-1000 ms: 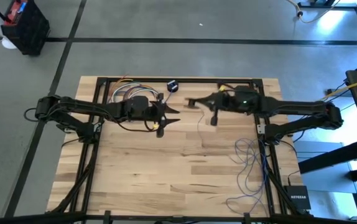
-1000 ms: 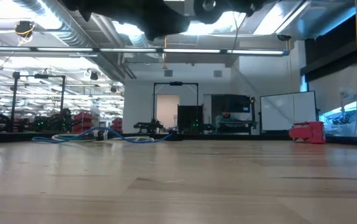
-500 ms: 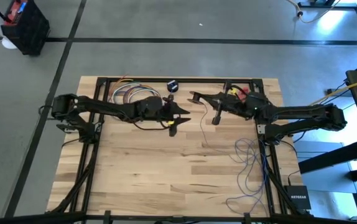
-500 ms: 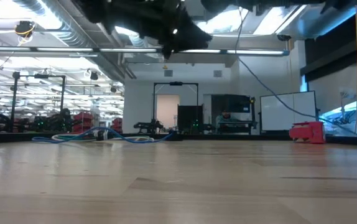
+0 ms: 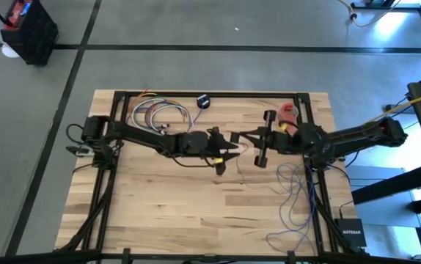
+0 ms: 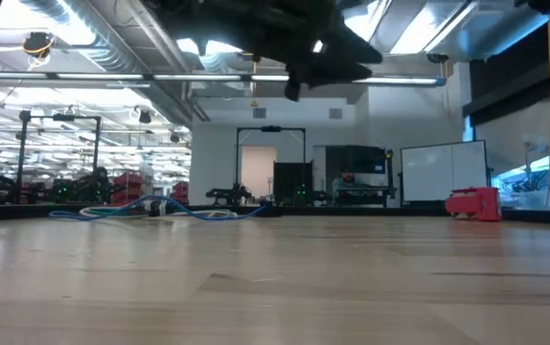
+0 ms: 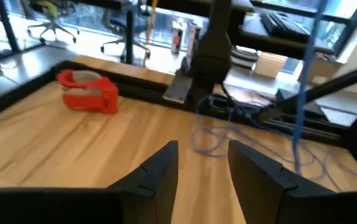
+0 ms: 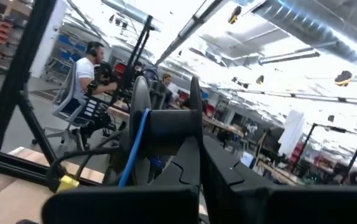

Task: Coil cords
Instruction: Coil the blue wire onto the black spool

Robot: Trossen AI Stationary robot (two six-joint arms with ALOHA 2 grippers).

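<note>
While up over mid-table: left gripper (image 5: 232, 144) fingers apart, holding nothing | right gripper (image 5: 249, 136) pinched together, facing it | cord (image 5: 293, 192) looped behind right gripper, at table edge

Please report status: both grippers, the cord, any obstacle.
Left gripper open, mid-table. Right gripper shut, facing it. Cord loose at right edge, uncoiled. Red tape roll behind.

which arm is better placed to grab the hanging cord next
Left. The left gripper has its jaws open, aimed across the table centre toward the right gripper, which is shut on the cord's spool. The left wrist view shows that blue cord hanging just ahead.
</note>
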